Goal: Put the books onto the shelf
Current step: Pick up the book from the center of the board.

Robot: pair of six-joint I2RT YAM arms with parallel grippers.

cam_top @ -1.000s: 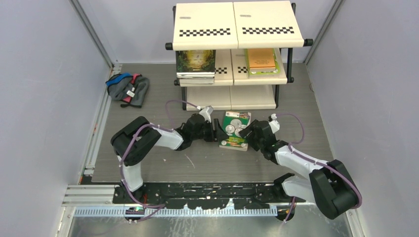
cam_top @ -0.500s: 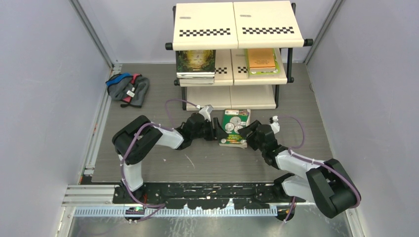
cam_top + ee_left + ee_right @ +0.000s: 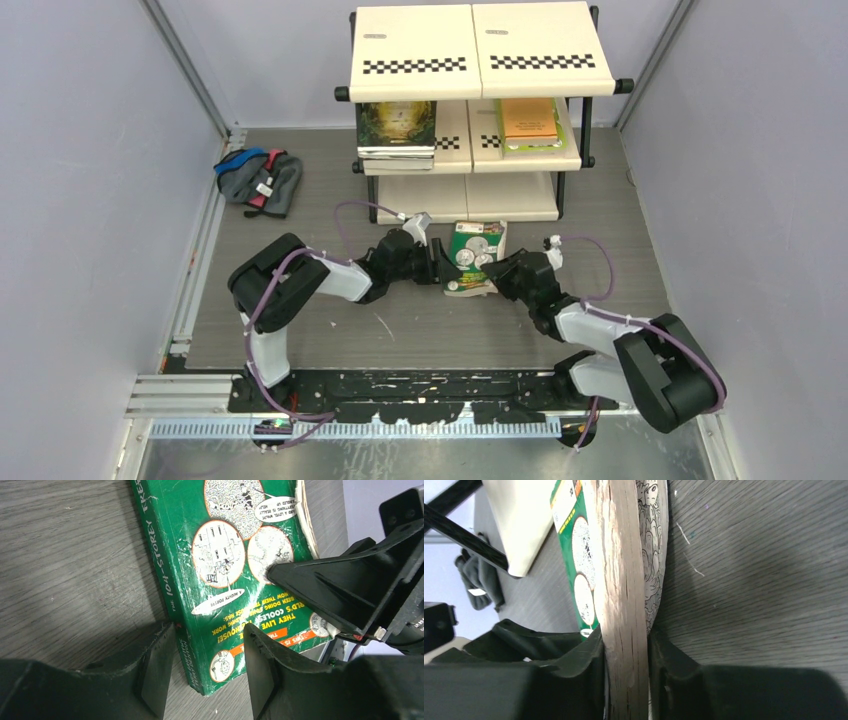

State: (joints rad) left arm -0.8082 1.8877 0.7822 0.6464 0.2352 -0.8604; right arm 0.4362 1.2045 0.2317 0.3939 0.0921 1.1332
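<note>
Firstly, right gripper (image 3: pixel 624 642): black two-finger unit, clamped on the fore-edge of a thick green paperback (image 3: pixel 621 570) with cartoon medallions on its cover; one of its fingers (image 3: pixel 584 655) lies against the green cover, the other against the opposite cover, and the yellowed page block is squeezed between them. Left gripper (image 3: pixel 207 630): same black pattern, jaws standing apart and straddling the spine corner of the green paperback, one finger just beside the spine over the table, the other over the cover; whether either pad presses on the book cannot be told. In the top view the green paperback sits between the two grippers on a grey wood-grain tabletop (image 3: pixel 330 190), near the front of the shelf's bottom tier and not on it. Shelf (image 3: pixel 480 40): three-tier rack of cream boards with black-and-white checkered strips on a black tubular frame, at the far middle of the table. Middle tier, left board: dark green-gold book (image 3: pixel 396 122), lying flat on top of a small stack. Middle tier, right board: orange-and-green book (image 3: pixel 529 120), lying flat. Far left of the table, well apart from the arms: grey-blue cloth bundle (image 3: pixel 258 180).
</note>
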